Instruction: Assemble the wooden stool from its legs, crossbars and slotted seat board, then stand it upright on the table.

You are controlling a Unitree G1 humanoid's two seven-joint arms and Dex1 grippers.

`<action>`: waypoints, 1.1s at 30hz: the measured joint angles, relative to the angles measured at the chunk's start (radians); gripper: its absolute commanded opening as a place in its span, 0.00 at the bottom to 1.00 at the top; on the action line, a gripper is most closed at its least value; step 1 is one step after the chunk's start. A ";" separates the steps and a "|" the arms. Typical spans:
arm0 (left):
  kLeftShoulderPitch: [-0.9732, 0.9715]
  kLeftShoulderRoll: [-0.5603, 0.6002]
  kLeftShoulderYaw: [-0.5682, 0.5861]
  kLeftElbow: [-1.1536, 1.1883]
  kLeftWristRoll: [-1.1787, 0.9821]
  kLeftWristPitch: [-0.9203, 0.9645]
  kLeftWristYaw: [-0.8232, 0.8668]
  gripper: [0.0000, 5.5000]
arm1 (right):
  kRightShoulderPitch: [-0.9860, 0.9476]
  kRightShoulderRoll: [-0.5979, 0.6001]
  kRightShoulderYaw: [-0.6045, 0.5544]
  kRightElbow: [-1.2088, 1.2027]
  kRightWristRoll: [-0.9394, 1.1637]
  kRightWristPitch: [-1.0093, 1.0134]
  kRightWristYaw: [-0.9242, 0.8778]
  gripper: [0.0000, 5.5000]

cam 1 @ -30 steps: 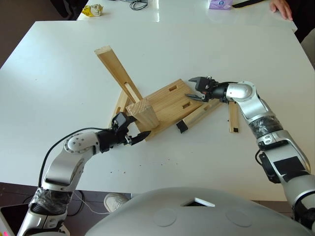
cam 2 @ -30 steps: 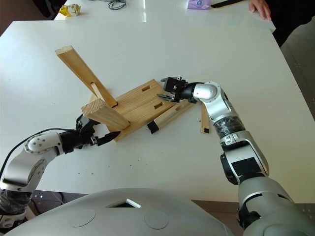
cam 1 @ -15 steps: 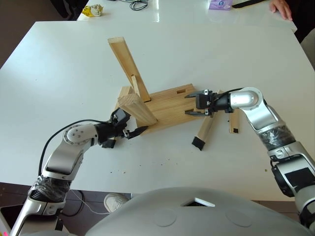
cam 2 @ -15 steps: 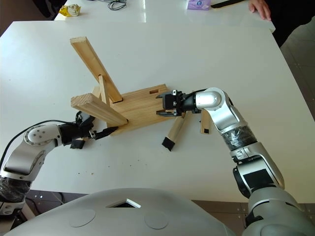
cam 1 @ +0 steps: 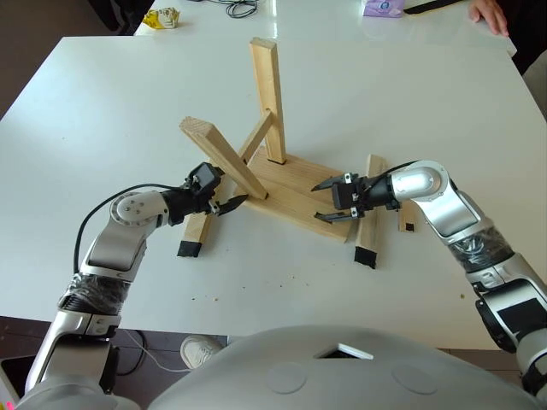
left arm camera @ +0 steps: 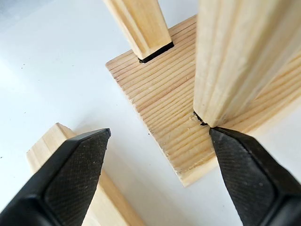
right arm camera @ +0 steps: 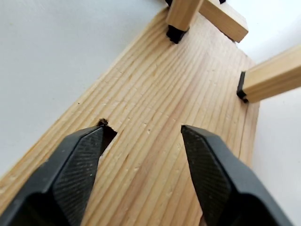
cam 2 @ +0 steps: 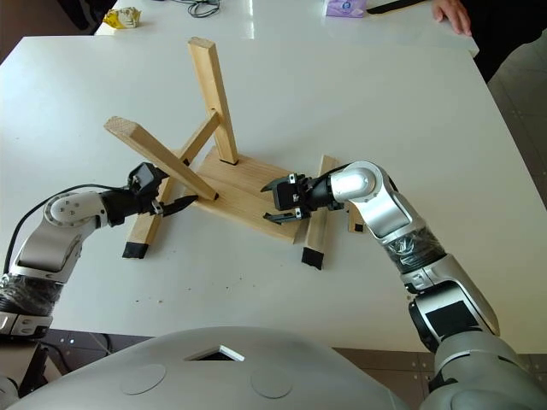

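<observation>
Lying flat, your seat board carries an upright leg and a tilted leg; left gripper and right gripper sit spread at its left and right ends.

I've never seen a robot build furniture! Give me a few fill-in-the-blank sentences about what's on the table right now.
1. The seat board lies flat on the table with ___ legs plugged into it.
2. A slanting ___ joins the upright leg to the tilted leg.
3. The left gripper and the right gripper both have their fingers ___.

Missing words: two; crossbar; open.
</observation>
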 measured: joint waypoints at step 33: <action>-0.202 -0.107 0.107 0.226 0.099 -0.076 0.115 0.71 | 0.057 0.154 -0.151 -0.329 0.141 0.407 -0.212 0.55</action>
